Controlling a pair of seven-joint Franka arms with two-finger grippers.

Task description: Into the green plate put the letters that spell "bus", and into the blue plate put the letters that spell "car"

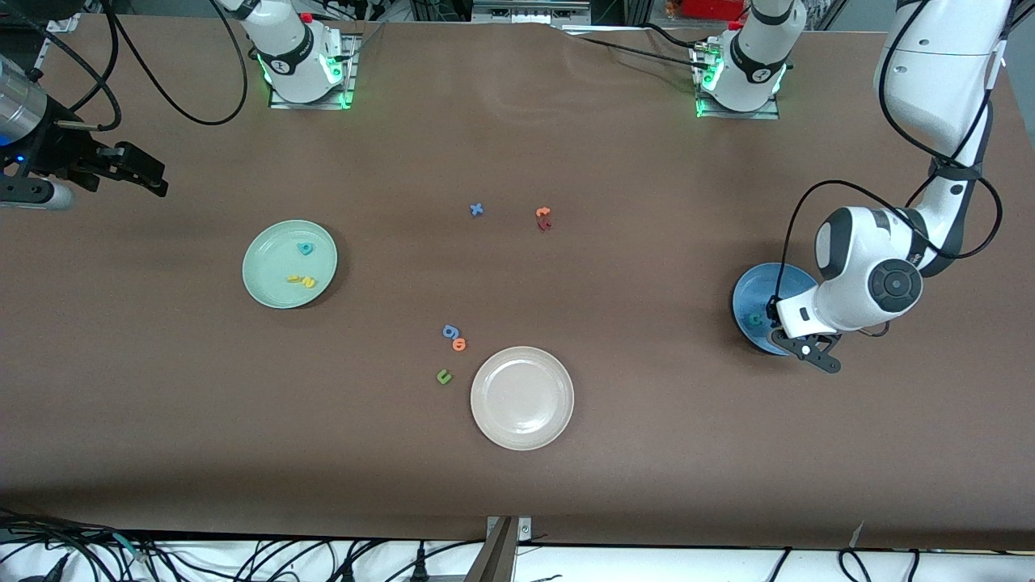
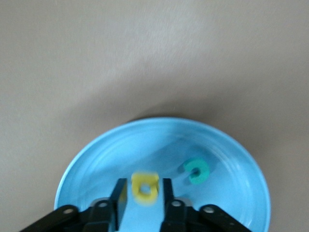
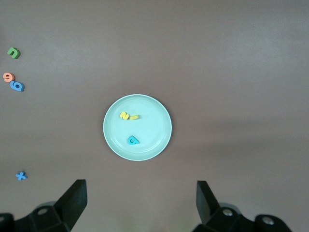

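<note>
My left gripper [image 1: 808,349] hangs low over the blue plate [image 1: 760,287], at the left arm's end of the table. In the left wrist view its fingers [image 2: 166,193] stand apart around the yellow a [image 2: 145,186], with a sliver of blue plate [image 2: 120,154] showing on each side. A teal c [image 2: 196,171] lies in the plate beside it [image 1: 756,319]. The green plate [image 1: 275,279] holds the teal b [image 1: 305,248] and two yellow letters [image 1: 302,281]. My right gripper [image 1: 154,174] waits open over the right arm's end of the table, with the green plate [image 3: 149,111] in its wrist view.
A beige-white plate [image 1: 521,398] sits near the table's middle, closer to the front camera. Beside it lie a blue g-like letter [image 1: 450,331], an orange letter [image 1: 459,344] and a green u [image 1: 443,376]. A blue x [image 1: 476,209] and orange and dark-red letters [image 1: 543,217] lie farther back.
</note>
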